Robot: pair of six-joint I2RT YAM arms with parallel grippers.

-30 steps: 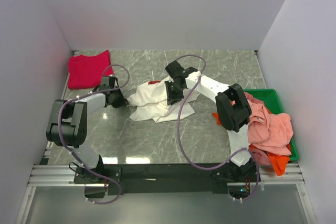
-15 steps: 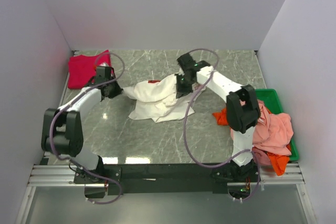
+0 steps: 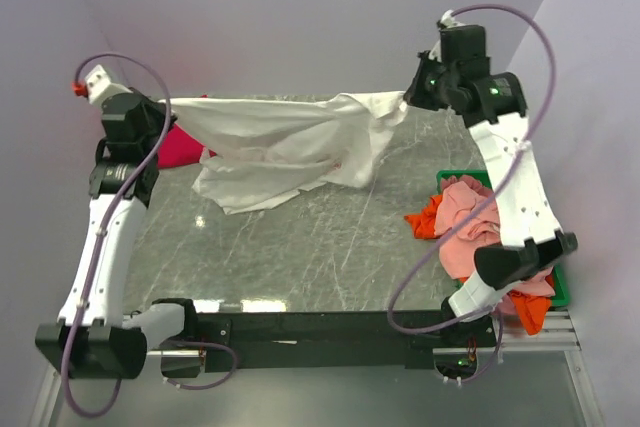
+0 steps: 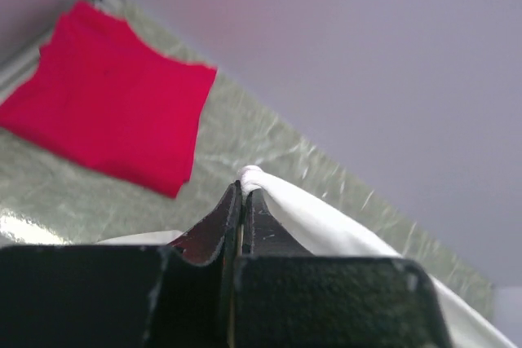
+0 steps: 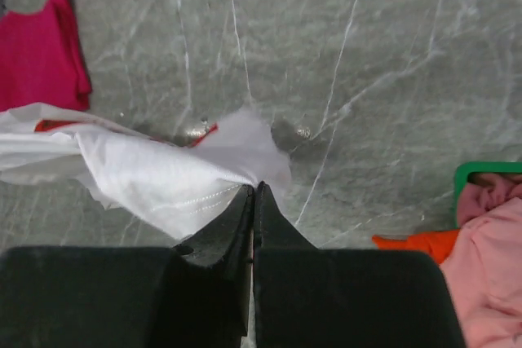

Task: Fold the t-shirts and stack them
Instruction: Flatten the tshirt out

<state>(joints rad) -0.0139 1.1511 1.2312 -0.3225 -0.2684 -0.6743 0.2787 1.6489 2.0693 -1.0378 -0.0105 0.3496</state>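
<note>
Since you can't fold a tee that's balled up, both arms have the white tee [image 3: 280, 142] strung out btw them above the worktop [image 3: 330, 247]. The left tool [image 3: 165, 112] is pinched tight on one edge over at far left. The right tool [image 3: 412, 97] is pinched tight on the other edge, up high at far right. Wrist cams back that up: jaws squeezed flat on both sides w/ just a nub of white cloth poking out. Imo the point is to let the cloth hang so it opens out before it gets laid flat. The lower part sags toward the marble, can't tell if it touches tho.

The crimson tee [image 3: 180, 147] sits folded in the far-left corner, partly hidden behind the hanging cloth, prob the start of the stack. The pink tee [image 3: 475, 217] and orange tee [image 3: 425, 222] are heaped in and over the green bin [image 3: 452, 178] on the right, waiting their turn.

Vs a sec ago it's a big change. Both arms were down low mid-worktop w/ the white tee in a crumpled lump btw them. Now they're raised and spread wide apart, and the tee's pulled into a long sheet.
</note>
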